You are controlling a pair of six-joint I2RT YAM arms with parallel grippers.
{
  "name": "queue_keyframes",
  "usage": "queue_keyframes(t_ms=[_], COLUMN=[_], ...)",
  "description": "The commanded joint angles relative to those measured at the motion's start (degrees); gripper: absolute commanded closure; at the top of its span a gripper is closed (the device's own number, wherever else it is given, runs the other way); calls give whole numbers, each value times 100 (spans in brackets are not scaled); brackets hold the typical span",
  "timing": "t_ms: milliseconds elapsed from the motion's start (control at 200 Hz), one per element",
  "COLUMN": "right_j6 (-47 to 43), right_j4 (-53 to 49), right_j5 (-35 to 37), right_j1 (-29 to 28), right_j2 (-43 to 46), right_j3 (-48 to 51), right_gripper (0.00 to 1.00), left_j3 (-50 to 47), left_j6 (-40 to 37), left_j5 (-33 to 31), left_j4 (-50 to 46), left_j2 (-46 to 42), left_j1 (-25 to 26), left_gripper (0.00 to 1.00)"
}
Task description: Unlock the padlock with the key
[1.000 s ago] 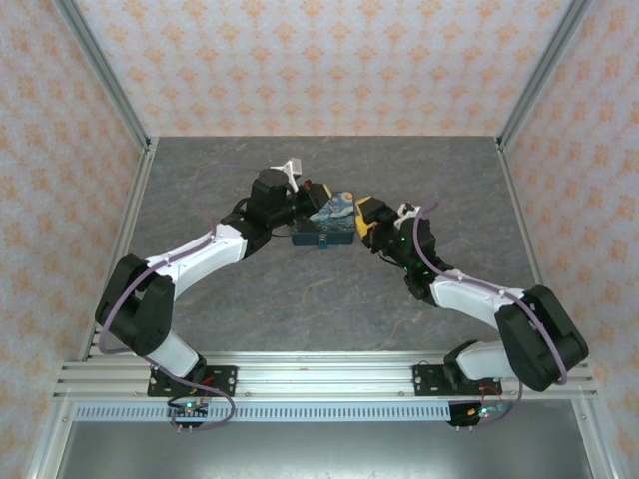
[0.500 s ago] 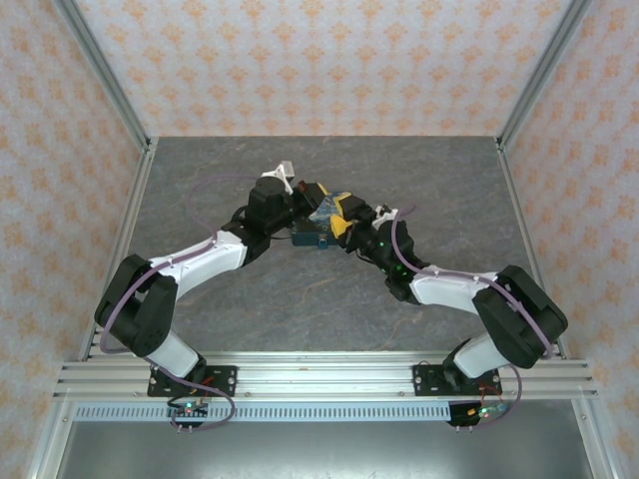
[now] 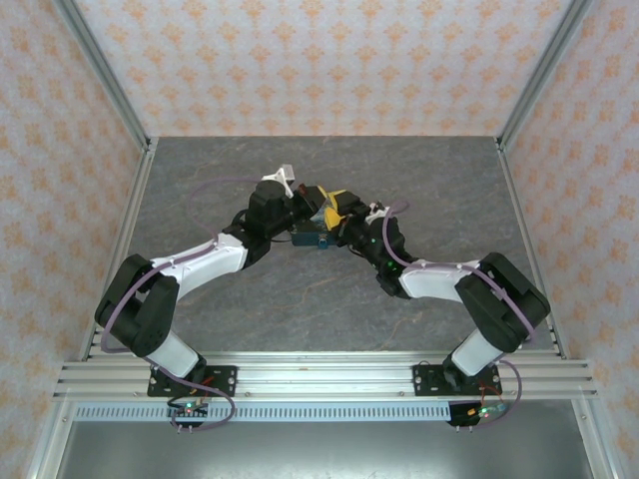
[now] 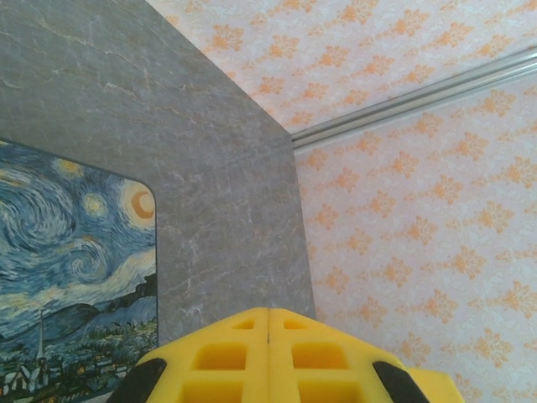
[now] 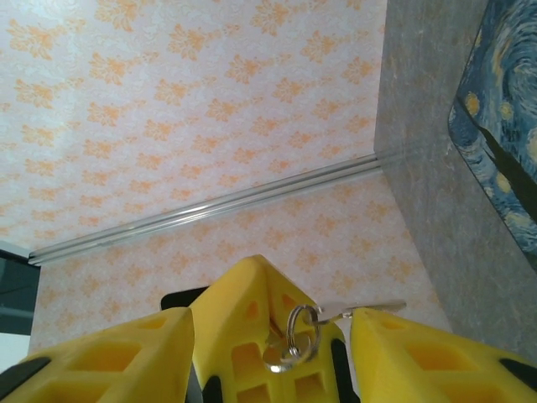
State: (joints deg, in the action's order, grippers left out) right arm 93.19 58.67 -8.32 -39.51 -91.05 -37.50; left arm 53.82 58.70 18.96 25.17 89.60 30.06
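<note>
Seen from the right wrist, my left gripper [image 5: 258, 264] is a shut yellow wedge with a small key ring [image 5: 299, 329] hanging at its seam. One silver key [image 5: 369, 307] sticks out sideways from the ring to the tip of my right gripper's finger [image 5: 411, 353]. My right gripper [image 5: 273, 312] is open, its fingers on either side of the left gripper's tip. From above, both grippers [image 3: 318, 200] [image 3: 337, 208] meet over a blue box. In its own wrist view the left gripper [image 4: 268, 311] has its jaws pressed together. I cannot make out the padlock.
A box with a Starry Night picture on top [image 3: 318, 238] [image 4: 67, 277] [image 5: 503, 126] lies on the grey table [image 3: 250, 309] under the grippers. Patterned walls with metal rails [image 3: 105, 90] close in the back and sides.
My right gripper has swung left and back until its fingers straddle the left gripper's tip, and its jaws have narrowed slightly. The left gripper has barely moved.
</note>
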Motion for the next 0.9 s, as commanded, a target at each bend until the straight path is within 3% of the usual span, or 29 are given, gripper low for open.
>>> queue_keyframes(t_ms=[0, 571, 786, 851, 896], right_j6=[173, 248, 182, 28, -75], right_j4=[481, 645, 627, 585, 461], right_j5=[162, 324, 331, 303, 268], right_j1=[-31, -31, -31, -14, 8], right_j2=[-133, -265, -250, -191, -119], right_j3=[-146, -12, 108, 170, 213], right_gripper=[52, 100, 100, 100, 100], left_j3=[-64, -66, -3, 54, 78], left_j6=[54, 89, 278, 384, 459], left_j5=[-144, -139, -190, -252, -275], left_j4=[303, 385, 106, -188, -384], left_j2=[-190, -162, -240, -336, -425], left_j1=[62, 96, 97, 96, 67], left_gripper=[100, 100, 100, 84, 65])
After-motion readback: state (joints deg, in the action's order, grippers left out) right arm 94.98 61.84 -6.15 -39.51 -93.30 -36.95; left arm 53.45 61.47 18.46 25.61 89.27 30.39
